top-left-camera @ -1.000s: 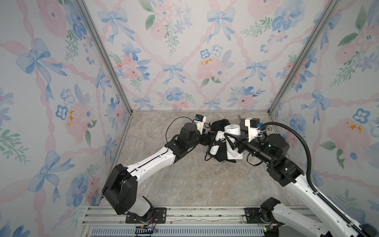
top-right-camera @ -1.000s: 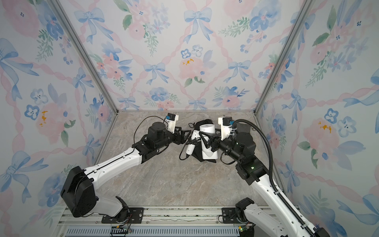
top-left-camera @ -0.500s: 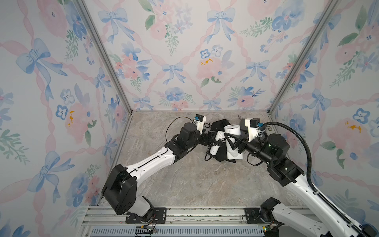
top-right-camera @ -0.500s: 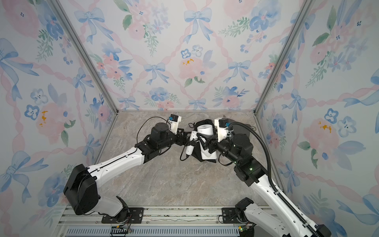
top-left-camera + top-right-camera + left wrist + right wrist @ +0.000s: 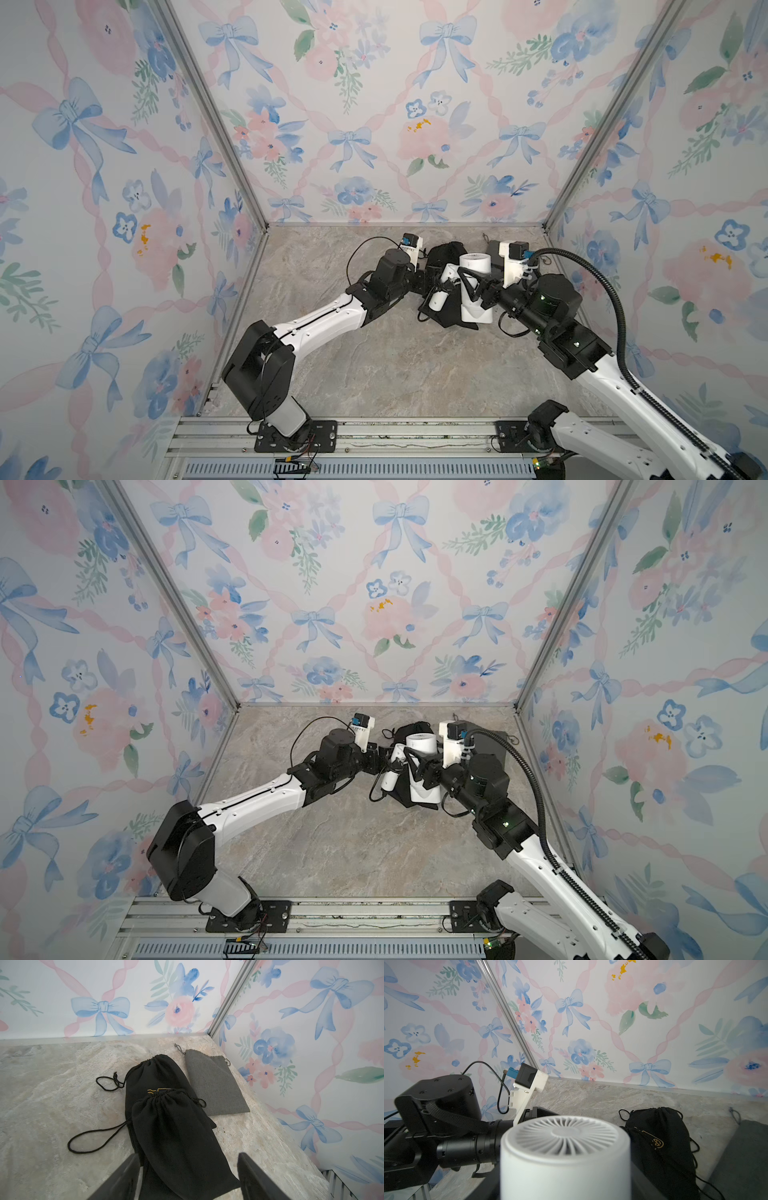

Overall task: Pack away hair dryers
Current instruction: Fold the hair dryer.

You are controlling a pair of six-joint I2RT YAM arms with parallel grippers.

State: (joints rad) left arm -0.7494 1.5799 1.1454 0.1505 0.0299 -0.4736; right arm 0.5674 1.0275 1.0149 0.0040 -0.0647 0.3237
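- While the white hair dryer [image 5: 478, 264] is held with its barrel upright and its grille end up, its long axis runs vertical. It is up in the air, well above the tabletop [image 5: 374, 365]. Its base rests on nothing.
- Its handle [image 5: 439, 289] slants down on the side facing the left arm, with a dark cord [image 5: 420, 311] looping below it.
- The right fingers [image 5: 485, 1188] clasp the barrel from the side, one on each flank and spread wide by its girth, so the right arm has the dryer.
- The left fingers [image 5: 124, 1180] are parted and empty, just beside the handle in both top views. The left wrist view shows them either side of the closed bottom end of a black pouch [image 5: 176, 1136]; the dryer is out of that view.
- That pouch lies flat, overlapping a second black pouch [image 5: 149, 1076]. A grey pouch [image 5: 212, 1084] lies beside them, near the right wall. The gathered mouths point toward the back wall, away from both arms.
- The coming move probably turns on these axes. The dryer is vertical while the pouch is flat with its mouth at the far end. The left arm, nearer the pouch, would likely have to open the mouth while the right tips the barrel toward it.
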